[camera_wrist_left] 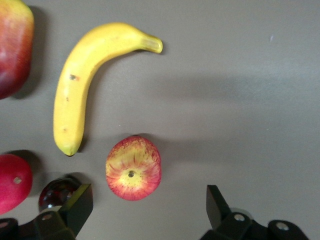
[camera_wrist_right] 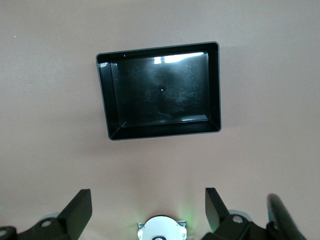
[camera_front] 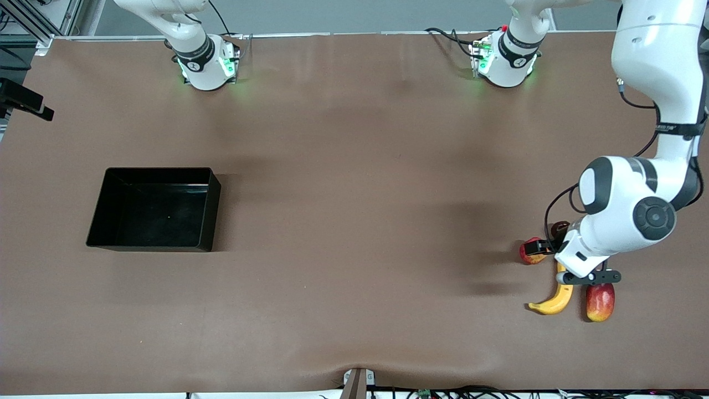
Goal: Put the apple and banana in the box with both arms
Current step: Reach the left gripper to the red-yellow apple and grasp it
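Note:
The apple (camera_front: 528, 254) (camera_wrist_left: 133, 167), red with yellow streaks, lies at the left arm's end of the table. My left gripper (camera_front: 545, 244) (camera_wrist_left: 150, 210) hangs low just over it, open, with the apple off centre below the spread fingers (camera_wrist_left: 80, 205) and touching neither. The yellow banana (camera_front: 554, 302) (camera_wrist_left: 80, 85) lies nearer the front camera than the apple. The black box (camera_front: 155, 210) (camera_wrist_right: 162, 131) sits toward the right arm's end with nothing in it. My right gripper (camera_wrist_right: 148, 210) is open high above the table, looking down on the box, and shows at the left edge of the front view.
A red-yellow mango (camera_front: 600, 302) (camera_wrist_left: 12, 45) lies beside the banana. A dark round fruit (camera_front: 560, 227) (camera_wrist_left: 56, 192) and a pinkish-red fruit (camera_wrist_left: 10, 182) sit close to one left finger. The right arm's base (camera_wrist_right: 161, 231) shows below its gripper.

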`<action>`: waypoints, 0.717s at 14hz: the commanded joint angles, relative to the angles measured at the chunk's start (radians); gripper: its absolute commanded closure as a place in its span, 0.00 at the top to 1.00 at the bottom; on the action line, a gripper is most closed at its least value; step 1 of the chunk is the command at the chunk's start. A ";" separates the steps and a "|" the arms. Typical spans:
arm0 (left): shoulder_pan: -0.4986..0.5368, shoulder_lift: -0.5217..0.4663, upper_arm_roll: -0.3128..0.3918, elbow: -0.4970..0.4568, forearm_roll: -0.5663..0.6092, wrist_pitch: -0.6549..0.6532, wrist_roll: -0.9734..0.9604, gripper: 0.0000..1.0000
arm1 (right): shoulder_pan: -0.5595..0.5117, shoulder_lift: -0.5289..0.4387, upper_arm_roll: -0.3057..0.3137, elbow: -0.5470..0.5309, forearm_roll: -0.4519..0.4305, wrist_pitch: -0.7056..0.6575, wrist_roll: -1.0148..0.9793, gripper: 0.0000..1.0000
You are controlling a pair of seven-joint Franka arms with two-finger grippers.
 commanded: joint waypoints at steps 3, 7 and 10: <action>-0.002 0.034 0.002 -0.027 0.004 0.021 -0.012 1.00 | -0.016 0.005 0.009 0.011 0.018 -0.003 0.002 1.00; 0.008 0.034 -0.001 -0.058 0.085 0.030 -0.015 1.00 | -0.016 0.005 0.008 0.013 0.018 -0.003 0.002 1.00; 0.010 0.045 -0.001 -0.093 0.090 0.096 -0.015 1.00 | -0.016 0.005 0.009 0.013 0.018 -0.001 0.002 1.00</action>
